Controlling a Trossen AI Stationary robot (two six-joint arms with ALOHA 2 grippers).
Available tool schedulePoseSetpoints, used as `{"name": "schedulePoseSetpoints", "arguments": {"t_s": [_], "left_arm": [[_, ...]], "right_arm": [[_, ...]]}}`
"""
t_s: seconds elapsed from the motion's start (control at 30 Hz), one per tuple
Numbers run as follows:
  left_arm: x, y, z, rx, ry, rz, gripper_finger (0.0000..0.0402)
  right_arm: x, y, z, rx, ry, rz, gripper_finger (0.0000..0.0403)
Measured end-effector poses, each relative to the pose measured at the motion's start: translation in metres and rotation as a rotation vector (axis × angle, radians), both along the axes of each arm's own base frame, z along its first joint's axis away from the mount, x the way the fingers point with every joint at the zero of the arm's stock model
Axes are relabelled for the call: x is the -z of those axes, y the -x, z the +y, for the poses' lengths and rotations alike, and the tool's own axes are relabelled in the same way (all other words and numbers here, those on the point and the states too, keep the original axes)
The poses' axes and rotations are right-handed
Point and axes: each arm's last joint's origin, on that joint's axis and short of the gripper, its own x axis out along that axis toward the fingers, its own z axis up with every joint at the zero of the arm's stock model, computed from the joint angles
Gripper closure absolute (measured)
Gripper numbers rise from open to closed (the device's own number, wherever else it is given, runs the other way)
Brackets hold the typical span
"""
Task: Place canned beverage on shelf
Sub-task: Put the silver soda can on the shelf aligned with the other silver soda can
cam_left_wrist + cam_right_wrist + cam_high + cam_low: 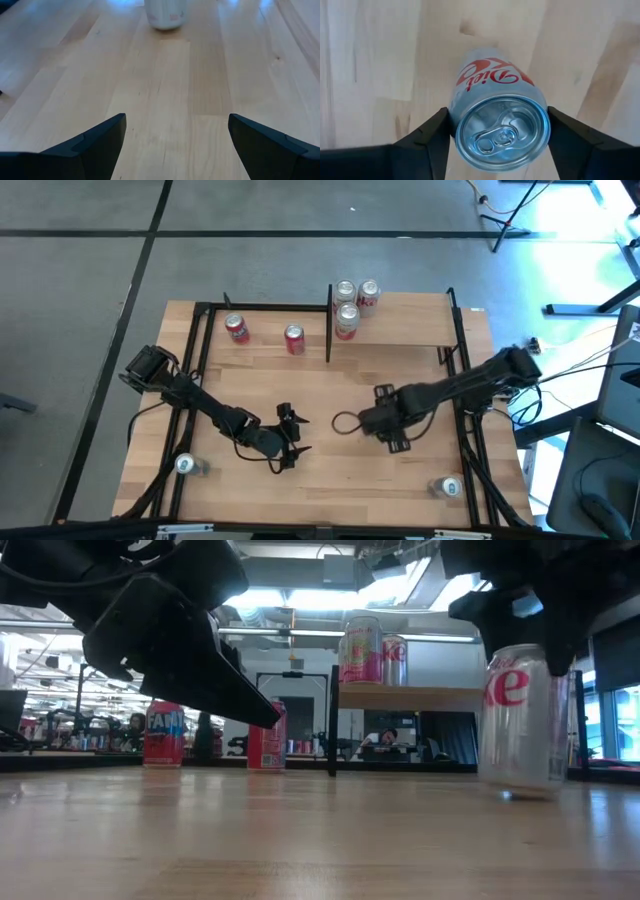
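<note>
One silver can (496, 120) stands upright on the tabletop (330, 470), red "Diet" script on its side. Your right gripper (499, 131) is clamped on it from above. Three cans sit on the shelf (410, 330), labels probably pink. Left gripper (293, 438) wide, empty.

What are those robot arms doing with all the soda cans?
The right gripper has its fingers closed around a silver Diet Coke can that stands upright on the wooden table, gripping it from above. The left gripper waits nearby over the table with open fingers, holding nothing. Three cans already stand on the small raised light-wood shelf at the back, and two red cans stand on the table beside it.
</note>
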Motion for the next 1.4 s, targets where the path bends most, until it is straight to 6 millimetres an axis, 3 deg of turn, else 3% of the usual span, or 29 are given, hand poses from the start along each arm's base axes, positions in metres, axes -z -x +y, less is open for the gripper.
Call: {"name": "schedulePoseSetpoints", "arguments": {"t_s": [0.17, 0.3, 0.63, 0.9, 1.17, 1.3, 1.4], "left_arm": [[0.0, 0.002, -0.004, 0.013, 0.0, 0.0, 0.0056], [0.0, 0.002, -0.005, 0.019, 0.001, 0.0, 0.0056], [0.0, 0.002, -0.004, 0.015, 0.0, 0.0, 0.0056], [0.0, 0.002, -0.004, 0.015, -0.001, 0.002, 0.0056], [0.001, 0.003, -0.005, 0.015, 0.004, 0.007, 0.0056], [0.001, 0.003, -0.005, 0.015, 0.006, 0.006, 0.0056], [0.0, 0.003, -0.005, 0.015, 0.009, 0.002, 0.0056]], "right_arm": [[0.004, -0.015, 0.02, -0.069, 0.035, 0.025, 0.0159], [0.004, -0.017, 0.027, -0.087, 0.067, 0.016, 0.0153], [0.001, -0.015, 0.026, -0.085, 0.058, 0.044, 0.0039], [-0.032, -0.003, 0.021, 0.088, 0.039, 0.0, 0.0012], [-0.092, 0.037, -0.002, 0.467, 0.033, -0.326, 0.0015], [-0.103, 0.043, -0.007, 0.616, 0.021, -0.441, 0.0015], [-0.1, 0.04, -0.005, 0.623, 0.008, -0.418, 0.0015]]}}
